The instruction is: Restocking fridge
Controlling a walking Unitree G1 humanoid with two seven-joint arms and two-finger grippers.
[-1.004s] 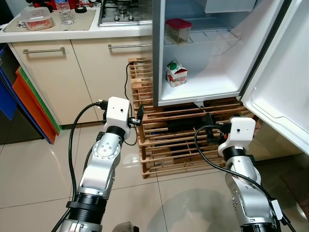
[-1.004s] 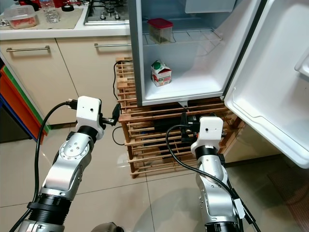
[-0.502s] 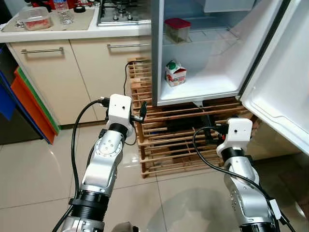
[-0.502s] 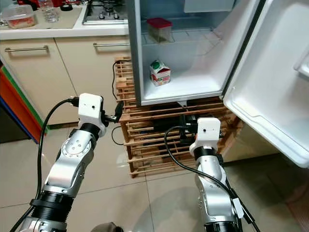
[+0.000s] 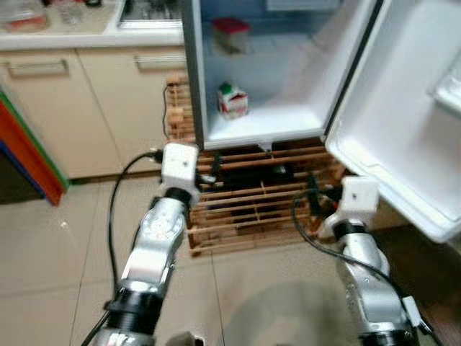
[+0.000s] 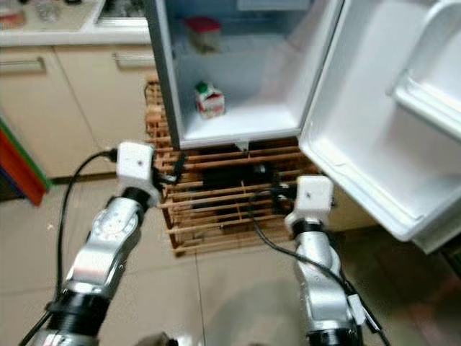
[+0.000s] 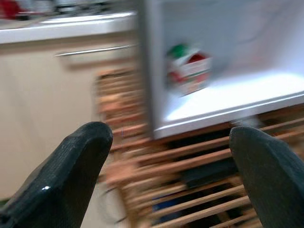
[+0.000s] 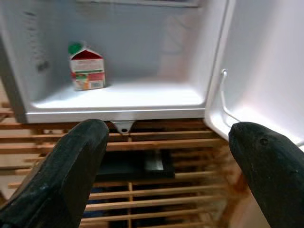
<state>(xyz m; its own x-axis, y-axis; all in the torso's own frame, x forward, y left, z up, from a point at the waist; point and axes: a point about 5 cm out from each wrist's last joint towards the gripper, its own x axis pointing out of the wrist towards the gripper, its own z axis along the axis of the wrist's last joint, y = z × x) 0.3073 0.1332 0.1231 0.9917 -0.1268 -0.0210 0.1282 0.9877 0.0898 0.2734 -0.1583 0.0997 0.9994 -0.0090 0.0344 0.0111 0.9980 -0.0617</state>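
The small fridge stands open on a wooden slat stand. A red and white carton with a green cap sits on its bottom floor, and a red-lidded clear container is on the wire shelf above. My left gripper is held low before the stand's left end, open and empty; the carton lies ahead between its fingers. My right gripper is held low before the stand's right part, open and empty, facing the carton.
The fridge door swings out wide on the right, over my right arm. The slat stand holds dark devices and cables. Beige cabinets under a white counter run along the left, with an orange panel beside them.
The whole picture has slid left and blurred, so the camera has turned right. Both arms have moved but stay low with grippers open.
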